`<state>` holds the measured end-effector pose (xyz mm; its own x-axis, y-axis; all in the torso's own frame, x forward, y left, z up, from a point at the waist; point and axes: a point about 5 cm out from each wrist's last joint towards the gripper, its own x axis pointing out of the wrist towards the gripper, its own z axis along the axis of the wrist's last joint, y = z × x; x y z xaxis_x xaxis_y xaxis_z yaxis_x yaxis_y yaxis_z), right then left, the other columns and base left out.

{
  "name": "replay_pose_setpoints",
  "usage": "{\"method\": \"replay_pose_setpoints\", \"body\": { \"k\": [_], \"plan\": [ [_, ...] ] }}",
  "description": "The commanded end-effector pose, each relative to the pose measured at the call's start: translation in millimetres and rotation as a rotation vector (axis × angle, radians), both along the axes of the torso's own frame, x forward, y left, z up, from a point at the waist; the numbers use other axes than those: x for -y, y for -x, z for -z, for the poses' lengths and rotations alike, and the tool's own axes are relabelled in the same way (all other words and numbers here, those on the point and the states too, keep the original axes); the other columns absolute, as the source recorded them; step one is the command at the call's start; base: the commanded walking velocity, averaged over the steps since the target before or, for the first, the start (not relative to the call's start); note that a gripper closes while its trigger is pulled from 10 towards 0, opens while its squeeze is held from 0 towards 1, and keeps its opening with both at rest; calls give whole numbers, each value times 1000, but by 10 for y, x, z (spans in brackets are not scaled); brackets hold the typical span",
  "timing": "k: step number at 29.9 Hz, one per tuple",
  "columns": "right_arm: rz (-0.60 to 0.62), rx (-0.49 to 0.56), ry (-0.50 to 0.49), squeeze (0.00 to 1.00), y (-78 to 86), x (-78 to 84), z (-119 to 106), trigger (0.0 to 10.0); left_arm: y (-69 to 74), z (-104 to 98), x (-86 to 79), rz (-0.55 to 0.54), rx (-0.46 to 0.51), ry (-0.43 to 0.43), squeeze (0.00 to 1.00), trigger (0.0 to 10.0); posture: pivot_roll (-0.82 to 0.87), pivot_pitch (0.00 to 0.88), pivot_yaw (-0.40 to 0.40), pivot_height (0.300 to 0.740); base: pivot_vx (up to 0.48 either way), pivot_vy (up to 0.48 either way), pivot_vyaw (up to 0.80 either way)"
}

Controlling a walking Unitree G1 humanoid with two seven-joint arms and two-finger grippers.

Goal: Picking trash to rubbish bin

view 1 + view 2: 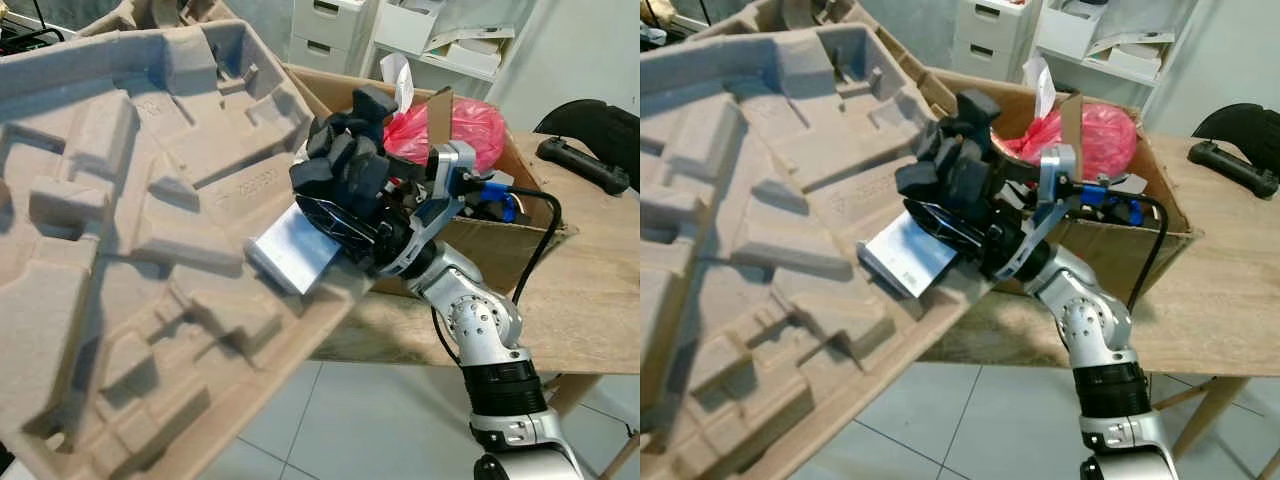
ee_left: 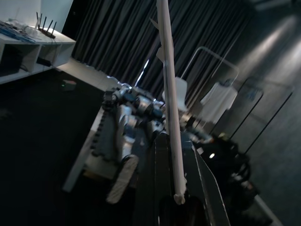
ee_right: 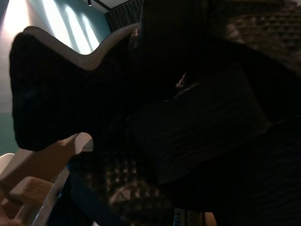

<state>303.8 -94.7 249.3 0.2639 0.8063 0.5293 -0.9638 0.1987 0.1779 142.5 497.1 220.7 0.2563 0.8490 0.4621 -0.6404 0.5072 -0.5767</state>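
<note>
A big moulded pulp packaging tray [image 1: 110, 230] is taking up the whole left side, tilted up in front of the robot, its ribbed pockets facing the head camera. In the left wrist view the tray's thin edge [image 2: 170, 108] is running straight out from between the left gripper's [image 2: 181, 207] black fingers, which are pinching it at the base; behind it a jointed, legged robot is lying on a mat in a dim room with dark curtains.

Moving right, the right gripper [image 1: 345, 175] is holding a clump of black foam pieces in front of the tray's right-hand edge. Just below them a flat grey-white card or plate [image 1: 292, 250] is lying against the tray's face, touching the gripper. The right wrist view is very dark, showing textured black foam pieces close up with a pale tray edge [image 3: 94, 52] beside them.

Behind the gripper an open cardboard box [image 1: 500, 235] is standing on a wooden table [image 1: 590, 300], holding a red plastic bag [image 1: 455, 125]. Farther right a black controller [image 1: 583, 165] is resting on the table. White drawers [image 1: 335, 30] are standing against the back wall.
</note>
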Motion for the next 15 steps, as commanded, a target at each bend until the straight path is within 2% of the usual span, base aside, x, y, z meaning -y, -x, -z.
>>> {"method": "replay_pose_setpoints", "body": {
  "k": [1, 3, 4, 6, 7, 8, 11, 14, 15],
  "plan": [
    [21, 29, -21, 0, 9, 63, -85, 10000, 69, -257, -46, -4, 55, -67, 0, 10000, 213, 113, -98, 740, 0, 0, 0],
    [21, 29, -22, 0, 11, 61, -88, 10000, 70, -308, -46, 7, 83, -75, 0, 10000, 213, 113, -98, 740, 0, 0, 0],
    [19, 30, -23, 0, 16, 59, -91, 10000, 52, -412, -28, 39, 128, -100, 0, 10000, 212, 114, -97, 740, 0, 0, 0],
    [17, 30, -23, 0, 19, 57, -94, 10000, 41, -486, -13, 62, 159, -119, 0, 10000, 212, 114, -97, 740, 0, 0, 0],
    [15, 32, -25, 0, 26, 54, -100, 10000, 5, -670, 52, 127, 221, -183, 0, 10000, 212, 114, -97, 740, 0, 0, 0],
    [15, 32, -26, 0, 27, 54, -102, 10000, -2, -701, 67, 140, 230, -196, 0, 10000, 212, 114, -97, 740, 0, 0, 0],
    [13, 32, -27, 0, 30, 54, -104, 10000, -57, -937, 205, 269, 341, -279, 0, 10000, 212, 115, -97, 740, 0, 0, 0],
    [12, 32, -26, 0, 33, 52, -106, 10000, -82, -1044, 291, 330, 374, -329, 0, 10000, 212, 115, -98, 740, 0, 0, 0],
    [11, 32, -26, 0, 36, 51, -107, 10000, -108, -1157, 417, 428, 447, -372, 0, 10000, 211, 115, -97, 740, 0, 0, 0]
  ]
}}
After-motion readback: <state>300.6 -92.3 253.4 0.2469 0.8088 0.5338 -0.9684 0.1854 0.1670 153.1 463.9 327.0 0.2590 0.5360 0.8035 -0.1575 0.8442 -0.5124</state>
